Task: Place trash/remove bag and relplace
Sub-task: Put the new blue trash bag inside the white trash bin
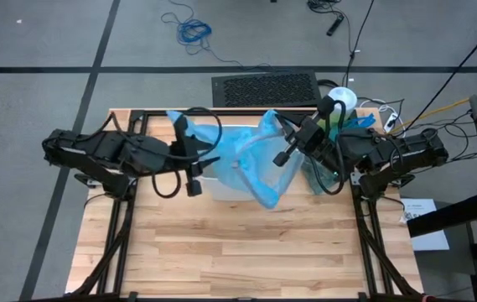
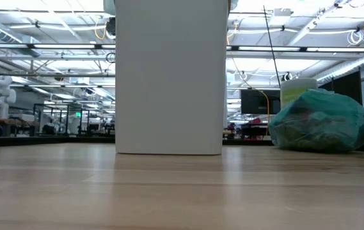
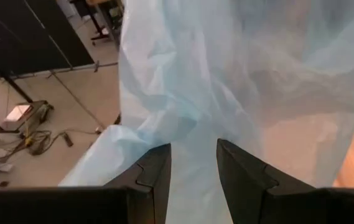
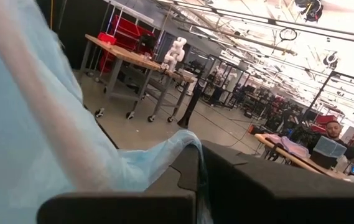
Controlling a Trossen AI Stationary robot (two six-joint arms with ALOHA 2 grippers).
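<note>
Now, left gripper (image 3: 193,177): jaws parted, the pale blue bag (image 1: 251,159) between them.
Right gripper (image 1: 285,156): jaws clenched on this bag, above the white bin (image 2: 170,76).
Green bag (image 2: 322,121): on the surface (image 1: 246,252), beside the bin.

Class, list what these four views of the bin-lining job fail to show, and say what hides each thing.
- Bin: its top is cut off by the low view's upper edge.
- Bin's inside: covered by the pale blue bag in the high view.
- Full green bag: contents blurred behind the plastic, low view.
- Canister: mostly hidden behind the green bag.
</note>
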